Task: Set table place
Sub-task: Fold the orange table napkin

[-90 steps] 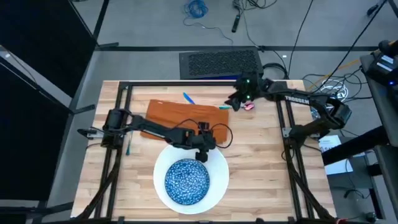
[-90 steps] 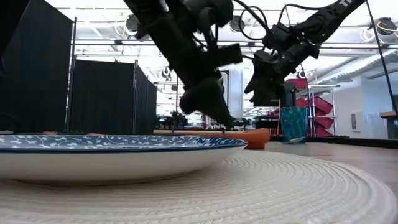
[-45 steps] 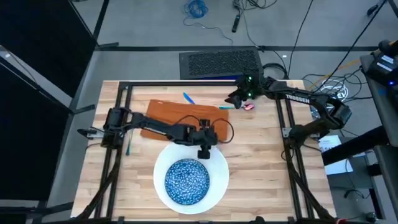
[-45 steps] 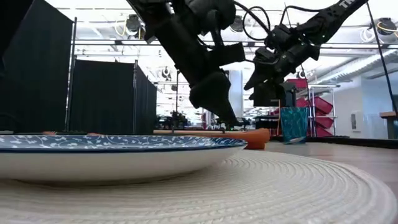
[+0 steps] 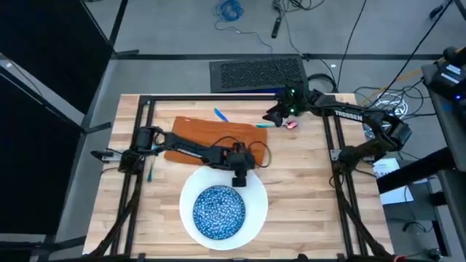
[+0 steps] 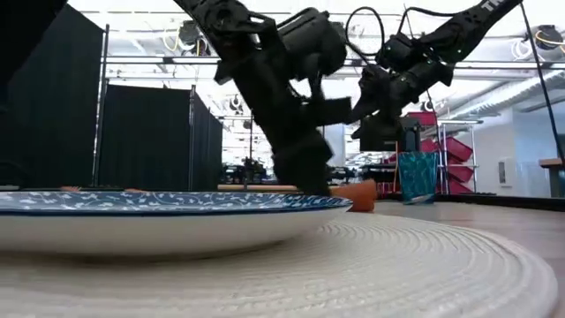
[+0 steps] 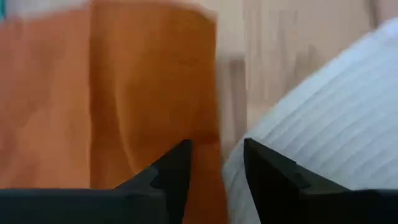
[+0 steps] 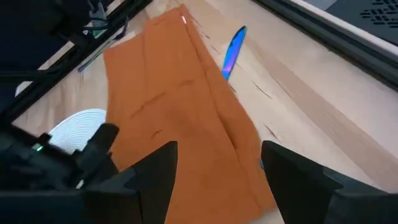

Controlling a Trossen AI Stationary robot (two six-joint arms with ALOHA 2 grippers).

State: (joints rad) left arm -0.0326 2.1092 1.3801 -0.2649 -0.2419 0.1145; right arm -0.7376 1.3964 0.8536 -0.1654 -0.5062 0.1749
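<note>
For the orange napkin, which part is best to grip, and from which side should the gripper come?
Probably the napkin's edge nearest the white plate, taken from above. It lies flat on the table, so only an edge can be pinched. The left gripper, open, already hangs over that edge.

Both arms are dark, nearly black, built of slim tube-like links joined by bulkier rounded joints. The right arm (image 5: 342,114) carries white lettering along its long link, and a small green light glows near its wrist. Thin black cables loop loosely off the left arm (image 5: 189,148) close to its wrist, and a similar cable arcs above the joints in the low view. The left hand (image 7: 216,163) ends in two matte black fingers (image 7: 174,168) with flat, angular, wedge-shaped tips. The right hand (image 8: 217,171) has two broader dark fingers (image 8: 152,171) with smooth, slightly glossy faces and bevelled edges.
</note>
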